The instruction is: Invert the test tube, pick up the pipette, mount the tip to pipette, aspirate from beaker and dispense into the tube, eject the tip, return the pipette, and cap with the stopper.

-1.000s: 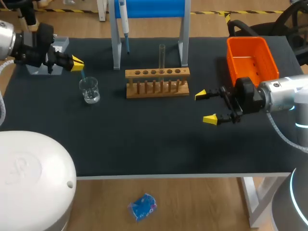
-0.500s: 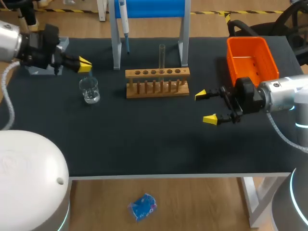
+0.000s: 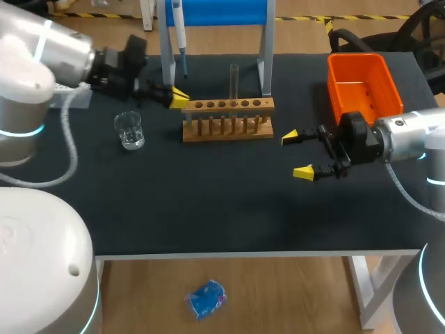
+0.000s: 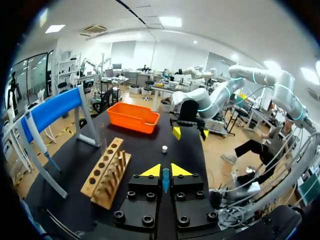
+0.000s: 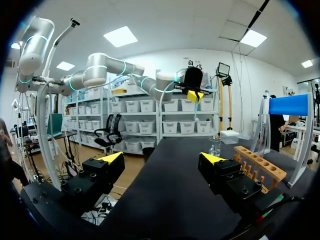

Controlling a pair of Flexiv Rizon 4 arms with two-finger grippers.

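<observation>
The table (image 3: pixel 208 202) was matt black and cloth-like, the rack (image 3: pixel 227 118) bare pale wood, the beaker (image 3: pixel 129 130) and tube (image 3: pixel 234 78) clear glass, the bin (image 3: pixel 386 83) glossy orange plastic, the tip (image 4: pixel 162 181) smooth blue plastic, the stand (image 3: pixel 167 62) grey metal, and the left arm (image 3: pixel 42 49) glossy white.

Beaker (image 3: pixel 129 130) left of rack (image 3: pixel 227 106); test tube (image 3: pixel 234 80) upright in rack; bin (image 3: pixel 381 78) right; stand (image 3: pixel 167 56) behind.
</observation>
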